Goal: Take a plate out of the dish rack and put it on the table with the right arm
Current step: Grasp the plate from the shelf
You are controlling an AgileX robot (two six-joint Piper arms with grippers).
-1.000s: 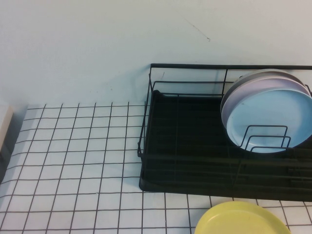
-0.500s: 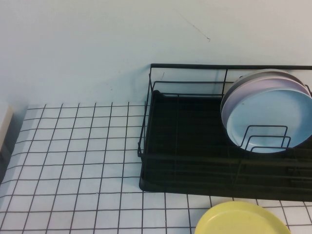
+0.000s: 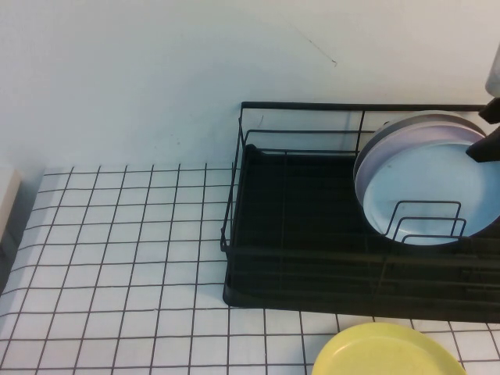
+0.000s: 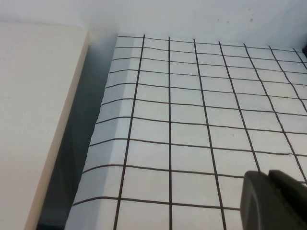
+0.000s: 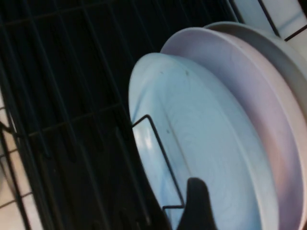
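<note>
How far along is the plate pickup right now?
Early approach. Done: the right gripper hangs over the dish rack by the light-blue plate. In hand: nothing; the plate stands upright in the rack before the pink plate. Left: grasp, lift, set on the table. The left gripper hangs over the table, idle.

White gridded table point(image 4: 192, 120), its edge beside a beige panel point(image 4: 33, 120), left gripper point(image 4: 273, 201) dark, above table.

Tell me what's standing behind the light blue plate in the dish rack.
A pale pink plate stands directly behind the light blue plate in the dish rack, then a grey one. Only their rims show. The right claw hovers above; the left claw is over the table.
</note>
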